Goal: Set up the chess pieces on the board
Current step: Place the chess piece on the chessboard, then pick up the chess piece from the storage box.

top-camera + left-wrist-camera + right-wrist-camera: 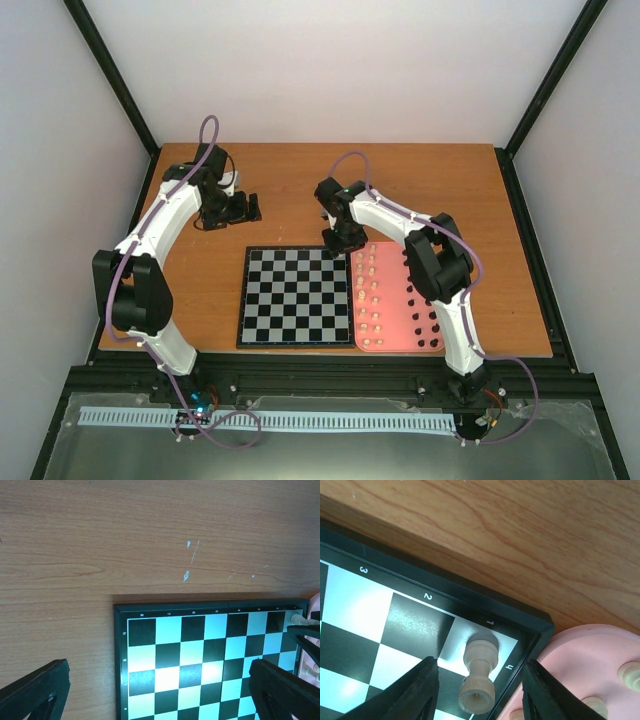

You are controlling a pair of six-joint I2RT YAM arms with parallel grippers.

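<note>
The checkered board (pixel 295 297) lies mid-table, its squares bare except the far right corner. There one cream-white piece (pixel 479 677) stands upright on the white corner square. My right gripper (pixel 345 240) hangs over it, open, with its fingers (pixel 415 690) apart on either side and not touching the piece. The other cream pieces (pixel 372 300) and the black pieces (pixel 425 310) sit in rows on the pink tray (pixel 392 262). My left gripper (pixel 240 208) is open and empty, above the wood beyond the board's far left corner (pixel 120 611).
The pink tray lies against the board's right edge (pixel 585 655). Bare wooden tabletop (pixel 150 540) lies beyond the board. Black frame posts and white walls enclose the table. The right arm's elbow hangs over the tray.
</note>
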